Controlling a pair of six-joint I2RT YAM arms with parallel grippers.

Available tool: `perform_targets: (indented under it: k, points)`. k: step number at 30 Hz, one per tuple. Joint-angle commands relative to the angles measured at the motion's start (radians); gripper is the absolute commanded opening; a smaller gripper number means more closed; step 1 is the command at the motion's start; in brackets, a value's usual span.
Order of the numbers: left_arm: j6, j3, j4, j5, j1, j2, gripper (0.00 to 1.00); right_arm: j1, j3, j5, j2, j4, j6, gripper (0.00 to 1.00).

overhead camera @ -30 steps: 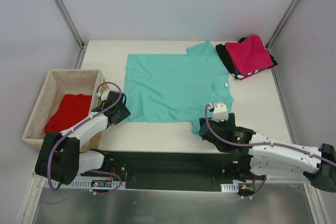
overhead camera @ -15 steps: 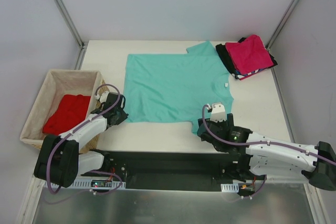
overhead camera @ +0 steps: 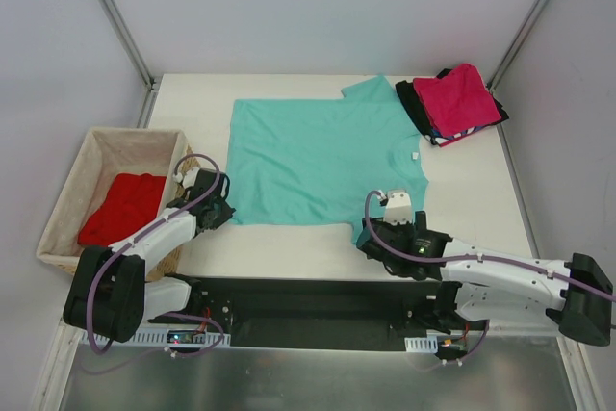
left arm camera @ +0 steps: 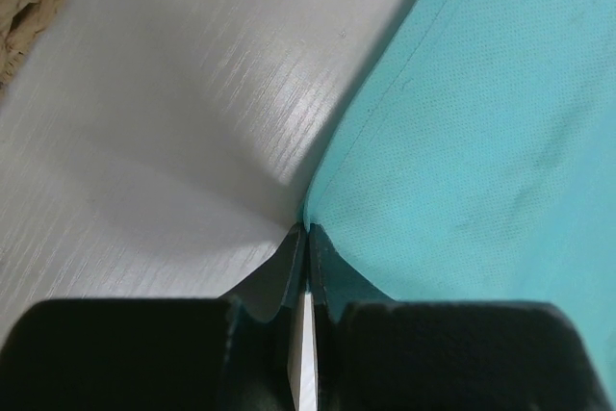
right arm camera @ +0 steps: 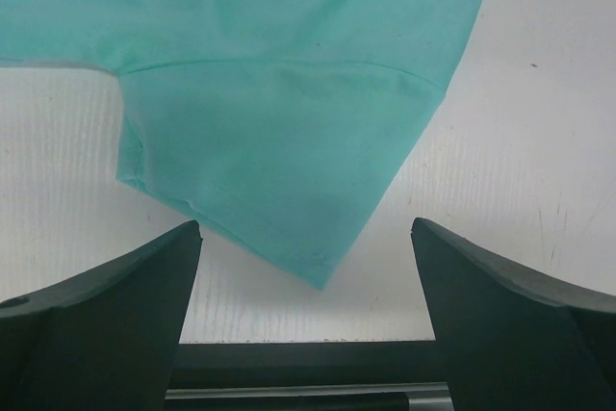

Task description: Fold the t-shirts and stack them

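Note:
The teal-green t-shirt (overhead camera: 318,156) lies spread flat in the middle of the table. My left gripper (overhead camera: 223,211) is at its near left hem corner, and in the left wrist view that gripper (left arm camera: 306,230) is shut, with the teal edge (left arm camera: 481,141) pinched at the tips. My right gripper (overhead camera: 371,233) stands open at the near sleeve. In the right wrist view the sleeve's corner (right arm camera: 289,161) lies on the table between the wide-apart fingers (right arm camera: 125,286). A magenta-pink t-shirt (overhead camera: 462,98) tops a folded stack over black (overhead camera: 414,103) and striped (overhead camera: 445,140) ones. The bright red t-shirt (overhead camera: 120,204) lies in the basket.
The wicker basket (overhead camera: 106,137) stands at the table's left edge, beside my left arm. The black base rail (overhead camera: 308,300) runs along the near edge. Metal frame posts (overhead camera: 115,16) rise at the back corners. Bare white table (overhead camera: 472,190) lies right of the teal shirt.
My left gripper has closed down onto the teal shirt's hem corner. My right gripper is still at the sleeve and stays open.

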Motion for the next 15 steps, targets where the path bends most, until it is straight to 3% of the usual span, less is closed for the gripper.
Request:
perform_targets:
  k: [1, 9, 11, 15]
  points:
    - [-0.02, 0.023, -0.059, 0.019, 0.016, 0.006, 0.0, -0.007, -0.025, 0.045, 0.028, -0.017, 0.12, 0.95]
    - [-0.001, 0.035, -0.065, 0.036, 0.018, 0.003, 0.0, 0.001, -0.186, 0.156, -0.183, 0.039, 0.356, 0.95]
    - [0.002, 0.038, -0.062, 0.042, 0.018, 0.015, 0.0, 0.029, -0.234, 0.222, -0.278, 0.074, 0.349, 0.95]
    - [0.002, 0.041, -0.062, 0.054, 0.019, 0.024, 0.0, 0.021, -0.292, 0.207, -0.554, 0.148, 0.222, 0.95]
